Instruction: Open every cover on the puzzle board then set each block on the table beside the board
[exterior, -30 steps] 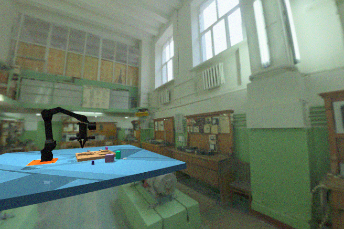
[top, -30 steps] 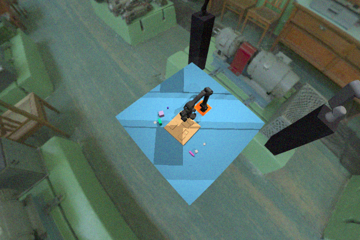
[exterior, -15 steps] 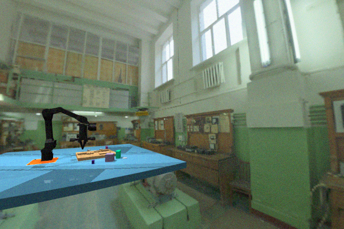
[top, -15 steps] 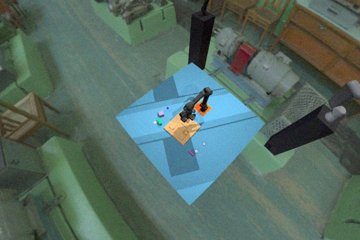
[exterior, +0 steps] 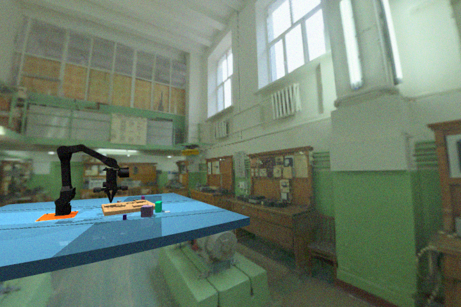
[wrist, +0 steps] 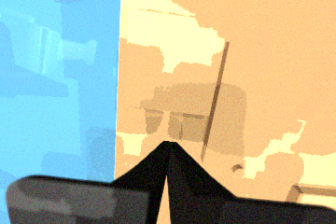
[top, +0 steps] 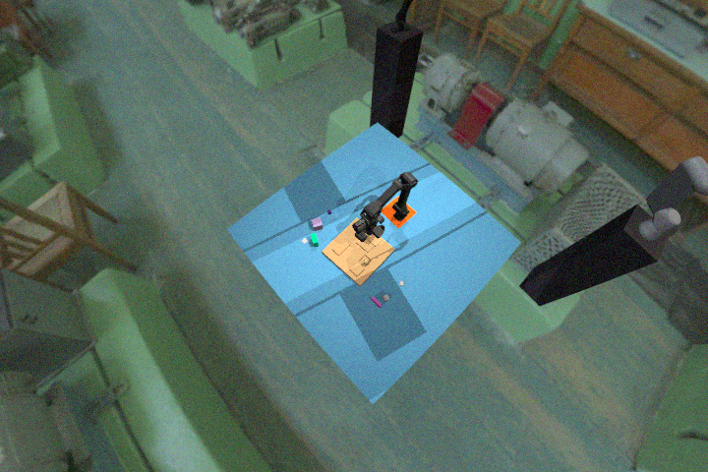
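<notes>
Gripper (top: 361, 238) (exterior: 111, 201) (wrist: 169, 147), fingertips together and grasping nothing, points down over the puzzle board (top: 350, 260) (exterior: 118, 210) (wrist: 287, 84). As seen from the top, with the board as clock centre, the green block (top: 314, 239) (exterior: 158, 206) and purple block (top: 317, 223) (exterior: 146, 211) lie on the blue table (top: 449, 245) (exterior: 187, 224) (wrist: 35, 140) towards ten o'clock; the magenta piece (top: 376, 301) lies towards five. Whether the fingertips touch the board cannot be told.

Looks like a workshop, with a heavy grey motor (top: 536, 142) at one o'clock from the surface (top: 455, 245) (exterior: 202, 226). Also shows wooden workbenches (exterior: 271, 220), tool boards (exterior: 280, 166) and tall factory-style windows (exterior: 296, 39) above.
</notes>
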`<action>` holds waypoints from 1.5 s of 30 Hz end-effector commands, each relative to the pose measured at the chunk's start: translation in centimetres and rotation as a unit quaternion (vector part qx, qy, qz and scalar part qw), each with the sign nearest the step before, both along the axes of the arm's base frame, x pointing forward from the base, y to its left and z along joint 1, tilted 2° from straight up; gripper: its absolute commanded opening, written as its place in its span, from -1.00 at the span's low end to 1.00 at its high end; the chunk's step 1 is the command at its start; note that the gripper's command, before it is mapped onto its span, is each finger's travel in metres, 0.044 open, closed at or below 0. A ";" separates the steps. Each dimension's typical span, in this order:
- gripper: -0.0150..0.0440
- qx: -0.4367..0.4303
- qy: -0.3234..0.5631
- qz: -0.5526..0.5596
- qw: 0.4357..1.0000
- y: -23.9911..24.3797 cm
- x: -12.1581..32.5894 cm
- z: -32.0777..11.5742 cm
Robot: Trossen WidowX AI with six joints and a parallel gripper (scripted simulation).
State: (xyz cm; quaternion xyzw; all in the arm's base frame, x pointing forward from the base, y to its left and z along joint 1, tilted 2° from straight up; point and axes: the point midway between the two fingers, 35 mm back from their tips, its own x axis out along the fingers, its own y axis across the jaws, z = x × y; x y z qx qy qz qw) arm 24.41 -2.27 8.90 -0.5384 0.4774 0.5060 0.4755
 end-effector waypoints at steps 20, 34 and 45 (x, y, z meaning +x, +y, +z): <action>-0.49 -0.002 0.003 0.002 1.000 -0.2 -0.2 -2.4; -0.49 -0.001 0.003 0.002 1.000 0.5 -0.2 -2.9; -0.49 -0.001 0.003 0.002 1.000 1.6 -0.2 -2.9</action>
